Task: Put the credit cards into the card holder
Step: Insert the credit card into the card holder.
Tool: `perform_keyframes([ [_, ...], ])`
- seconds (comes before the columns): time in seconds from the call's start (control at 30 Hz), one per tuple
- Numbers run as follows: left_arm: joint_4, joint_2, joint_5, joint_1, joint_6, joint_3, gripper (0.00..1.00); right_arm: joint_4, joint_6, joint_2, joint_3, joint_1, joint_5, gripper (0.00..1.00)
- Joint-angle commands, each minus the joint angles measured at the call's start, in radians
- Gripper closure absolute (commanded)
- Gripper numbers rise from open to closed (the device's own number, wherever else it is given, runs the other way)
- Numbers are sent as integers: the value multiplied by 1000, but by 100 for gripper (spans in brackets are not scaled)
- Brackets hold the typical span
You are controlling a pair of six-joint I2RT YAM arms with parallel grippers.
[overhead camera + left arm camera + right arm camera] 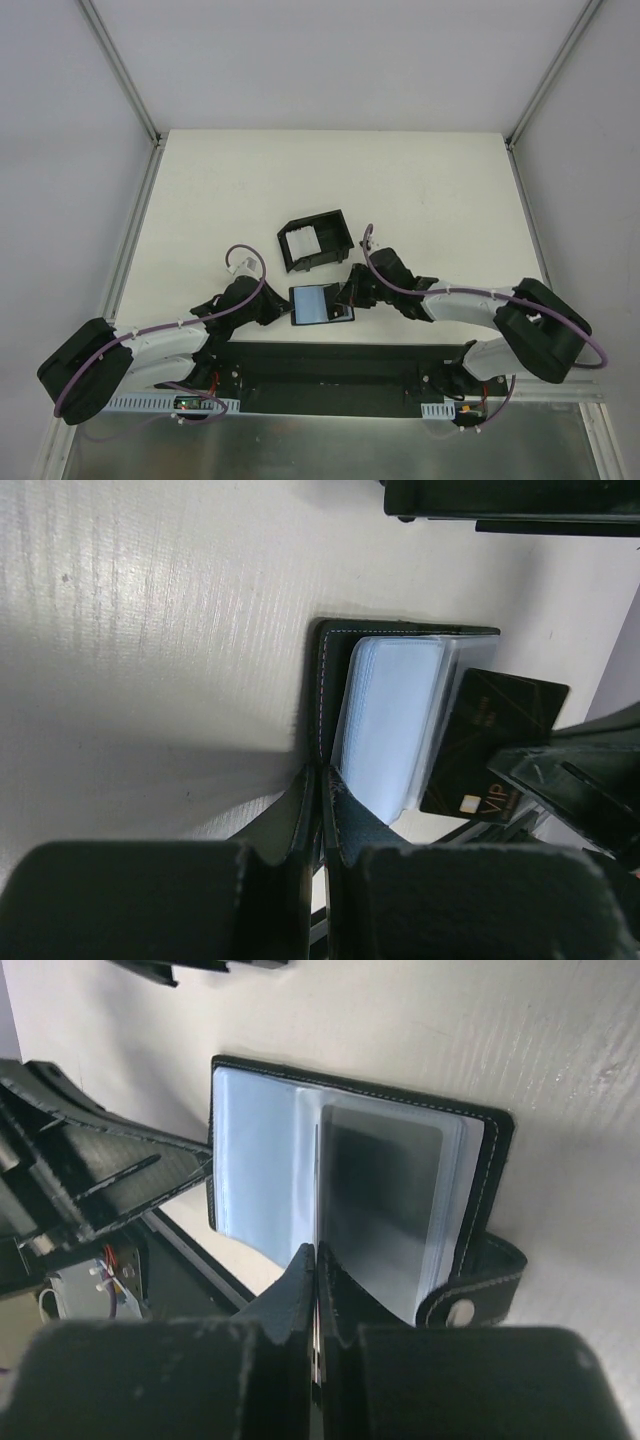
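The card holder lies open near the table's front edge, its bluish-grey clear sleeves facing up. My left gripper is shut on the edge of its left cover. My right gripper is shut on a black card with gold "VIP" lettering, held edge-on over the sleeves. In the top view the two grippers flank the holder, left and right. The snap tab sticks out on the holder's right side. Pale credit cards sit stacked in the black box.
The black open-topped box stands just behind the card holder, and its base shows at the top of the left wrist view. Metal frame posts rise at the table's back corners. A black mounting rail runs along the front.
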Motion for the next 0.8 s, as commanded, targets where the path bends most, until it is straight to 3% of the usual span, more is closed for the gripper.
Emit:
perform_keyframes([
  [0.0,-26,6,-3,8,-7,-18,100,260,102,92,-7,7,-38,99],
  [0.77,-28,-5,-2,6,-21,-28,100,391,137,220,-113,7,-18,100],
])
